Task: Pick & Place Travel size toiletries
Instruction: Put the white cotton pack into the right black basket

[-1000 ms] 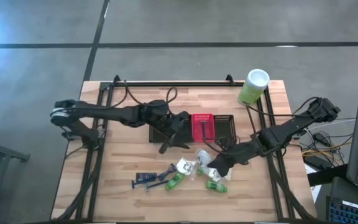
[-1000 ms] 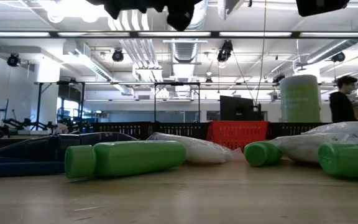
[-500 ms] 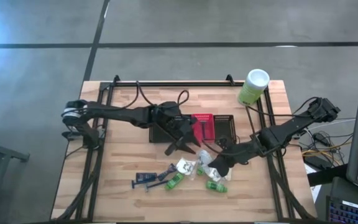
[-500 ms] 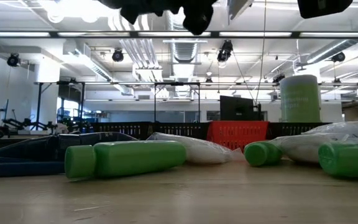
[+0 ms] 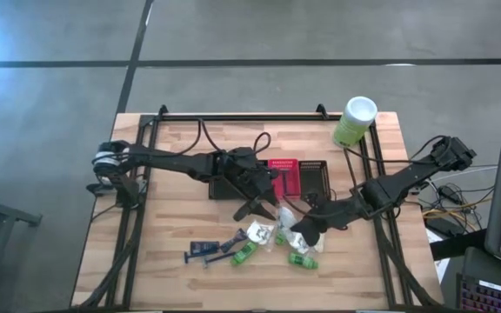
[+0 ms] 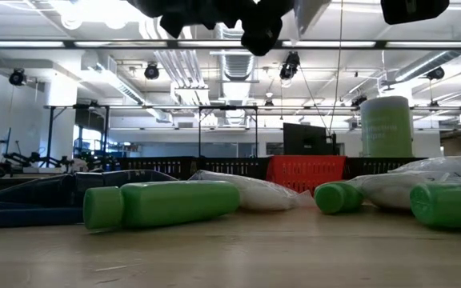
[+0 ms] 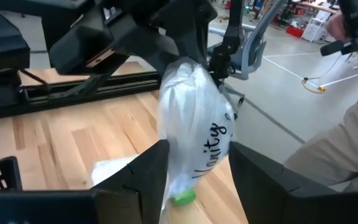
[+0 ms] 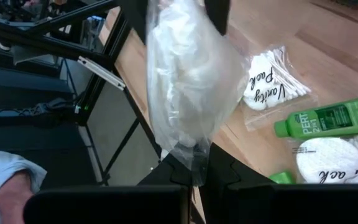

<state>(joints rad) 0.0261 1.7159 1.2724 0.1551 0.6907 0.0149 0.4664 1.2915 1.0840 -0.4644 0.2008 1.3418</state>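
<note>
- Pinching a clear crinkly packet (image 8: pixel 188 81) above the tabletop (image 5: pixel 163 235), the right tool (image 5: pixel 292 228) is closed on it.
- Left tool (image 7: pixel 194 162) brackets the same packet, jaws spread, contact unclear.
- Right wrist view shows swab packets (image 8: pixel 272 84) and a green bottle (image 8: pixel 328 119) lying flat.

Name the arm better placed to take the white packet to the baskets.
Left, probably: the left claw straddles the packet that the right claw holds up, and sits nearer the red basket.
</note>
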